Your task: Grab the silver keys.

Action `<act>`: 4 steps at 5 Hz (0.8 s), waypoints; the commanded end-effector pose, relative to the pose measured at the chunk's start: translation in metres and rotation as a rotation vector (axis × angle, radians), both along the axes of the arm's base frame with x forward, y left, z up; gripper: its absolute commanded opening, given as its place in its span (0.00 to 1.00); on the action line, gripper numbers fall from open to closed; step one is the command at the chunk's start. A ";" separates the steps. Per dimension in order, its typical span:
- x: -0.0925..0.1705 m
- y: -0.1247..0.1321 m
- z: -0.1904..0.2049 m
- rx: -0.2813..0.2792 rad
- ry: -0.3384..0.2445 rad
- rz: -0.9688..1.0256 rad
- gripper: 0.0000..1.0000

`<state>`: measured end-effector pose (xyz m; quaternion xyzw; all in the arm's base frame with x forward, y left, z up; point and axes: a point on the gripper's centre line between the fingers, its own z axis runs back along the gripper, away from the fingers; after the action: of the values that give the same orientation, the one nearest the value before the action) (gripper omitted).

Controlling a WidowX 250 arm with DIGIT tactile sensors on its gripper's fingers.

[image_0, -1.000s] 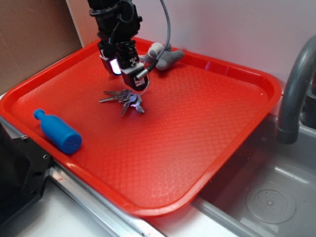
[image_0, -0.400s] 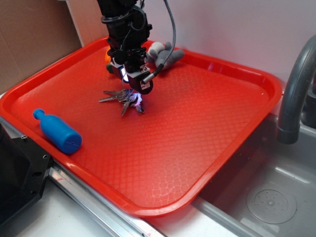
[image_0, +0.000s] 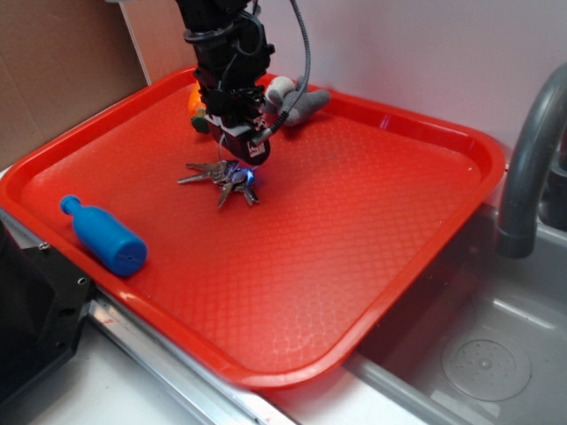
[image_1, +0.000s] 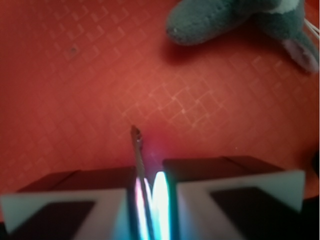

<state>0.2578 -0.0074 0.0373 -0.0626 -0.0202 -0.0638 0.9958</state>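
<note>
The black gripper (image_0: pixel 245 159) is pinching nearly closed on the bunch of dull silver metal keys (image_0: pixel 223 180), which are lying on the red plastic tray (image_0: pixel 372 221); lifting remains undone.

exterior view is evenly lit and sharp, with soft glare along the red tray (image_0: pixel 461 146) rim. the wrist view is dim and blurred, the hand (image_1: pixel 150 200) out of focus, with a pink-cyan glow between its fingers.
</note>
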 end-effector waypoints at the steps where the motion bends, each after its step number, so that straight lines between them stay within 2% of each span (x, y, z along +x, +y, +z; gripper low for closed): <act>1: 0.003 0.003 0.018 0.004 -0.055 0.030 0.00; 2: -0.019 0.021 0.045 -0.018 -0.085 0.056 0.00; 3: -0.052 0.038 0.070 -0.042 -0.007 0.161 0.00; 4: -0.080 0.043 0.098 -0.029 0.045 0.291 0.00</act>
<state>0.1720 0.0370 0.1255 -0.0783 0.0140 0.0818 0.9935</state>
